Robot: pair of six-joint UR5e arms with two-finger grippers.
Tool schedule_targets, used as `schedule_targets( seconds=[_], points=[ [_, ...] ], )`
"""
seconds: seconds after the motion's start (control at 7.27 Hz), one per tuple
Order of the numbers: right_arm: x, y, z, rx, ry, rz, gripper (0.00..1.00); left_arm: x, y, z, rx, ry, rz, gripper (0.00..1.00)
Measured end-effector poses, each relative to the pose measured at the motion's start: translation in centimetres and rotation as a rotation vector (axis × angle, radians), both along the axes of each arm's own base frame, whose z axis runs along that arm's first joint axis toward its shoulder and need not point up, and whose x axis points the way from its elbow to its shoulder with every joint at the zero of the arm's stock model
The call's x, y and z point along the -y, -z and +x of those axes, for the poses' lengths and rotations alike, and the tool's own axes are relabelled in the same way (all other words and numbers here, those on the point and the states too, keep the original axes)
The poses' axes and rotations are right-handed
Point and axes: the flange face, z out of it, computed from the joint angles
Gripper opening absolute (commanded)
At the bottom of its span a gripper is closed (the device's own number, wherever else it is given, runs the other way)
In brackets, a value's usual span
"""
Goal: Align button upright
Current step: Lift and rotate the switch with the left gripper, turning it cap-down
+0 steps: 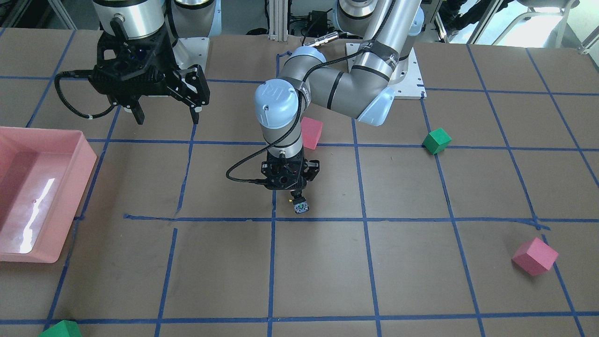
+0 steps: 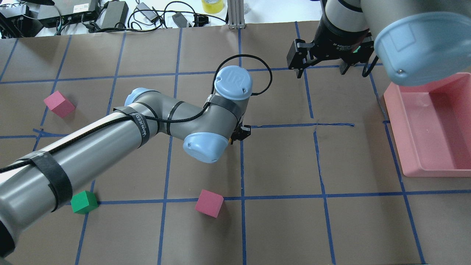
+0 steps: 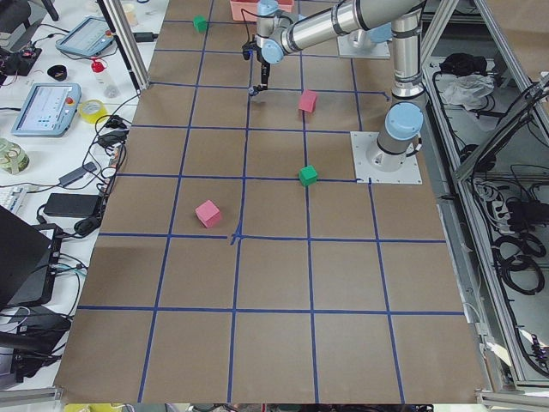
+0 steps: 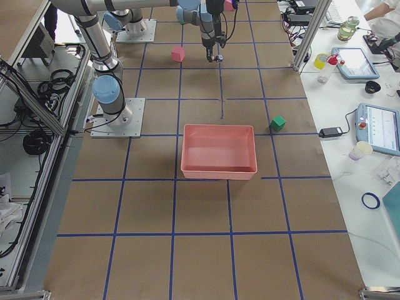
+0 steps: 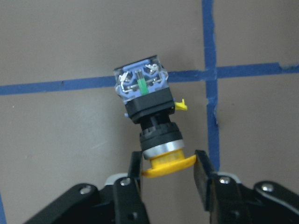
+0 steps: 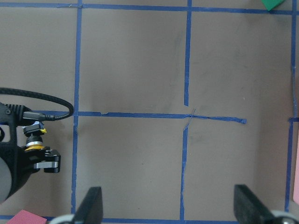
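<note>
1. Left end effector (image 5: 168, 165) clamped on button (image 5: 147, 100) by its yellow cap, contact block facing the counter (image 1: 421, 262).
2. Button slightly tilted, near a tape crossing.
3. Right end effector (image 1: 167, 118) fingers apart.

4 wide views, 2 wrist close-ups share table (image 2: 279, 221)

The bench (image 1: 421, 281) is brown paper with a grid of blue tape lines. The small plastic push button (image 5: 148, 109) has a round yellow cap, a black body with a silver ring, and a clear blue base with a green bar. The left tool (image 5: 169, 163) and the right tool (image 1: 167, 117) are black. The plastic tray (image 1: 79, 187) is pink. The first foam cube (image 1: 535, 256) and second cube (image 1: 312, 133) are pink. The third cube (image 1: 436, 141) and fourth cube (image 1: 61, 330) are green.
</note>
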Motion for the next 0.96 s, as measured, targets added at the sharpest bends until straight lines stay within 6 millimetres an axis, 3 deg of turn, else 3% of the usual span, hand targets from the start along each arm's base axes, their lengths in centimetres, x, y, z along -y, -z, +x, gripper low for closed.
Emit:
schedule_targets(
  seconds=[0.55,0.96],
  points=[
    [0.0,0.1,0.0,-0.001,0.0,0.001,1.0,0.5,-4.7,4.6,-0.12,-0.161,0.22,0.0],
    [0.0,0.1,0.0,0.001,0.0,0.002,1.0,-0.2,-5.3,4.0,-0.219,-0.364,0.369,0.0]
  ],
)
